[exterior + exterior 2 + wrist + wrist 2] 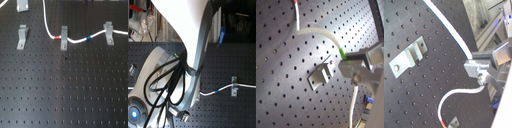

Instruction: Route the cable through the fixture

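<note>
In the first exterior view the white cable (75, 40) drops from the top edge. Its red band (57, 37) lies beside the middle fixture (64, 38). It runs on past a blue band (88, 37) to the right fixture (108, 31). It crosses both partway down. Part of my gripper shows at the top left of the first exterior view. In both wrist views my gripper (352, 66) (480, 69) is shut on the cable (318, 33) (451, 29), right by a green band (342, 54). A free fixture (321, 76) (406, 57) sits on the board beside it, apart from the cable.
One more grey fixture stands at the first exterior view's left. The black perforated board (65, 90) carries everything. In the second exterior view the arm (188, 35) and its dark hoses (168, 80) hide most of the board, leaving one fixture (234, 86) and the cable (208, 94) showing.
</note>
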Motion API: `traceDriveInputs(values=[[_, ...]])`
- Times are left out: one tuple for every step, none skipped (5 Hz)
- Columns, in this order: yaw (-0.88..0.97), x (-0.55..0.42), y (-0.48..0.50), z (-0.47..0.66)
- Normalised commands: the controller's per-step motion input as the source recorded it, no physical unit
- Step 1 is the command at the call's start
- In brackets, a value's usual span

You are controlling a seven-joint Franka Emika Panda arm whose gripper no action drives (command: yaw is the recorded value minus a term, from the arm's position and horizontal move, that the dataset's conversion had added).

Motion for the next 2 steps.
traceDriveInputs(values=[[0.0,-0.013,-0.003,0.0],[0.23,-0.229,0.209,0.2]])
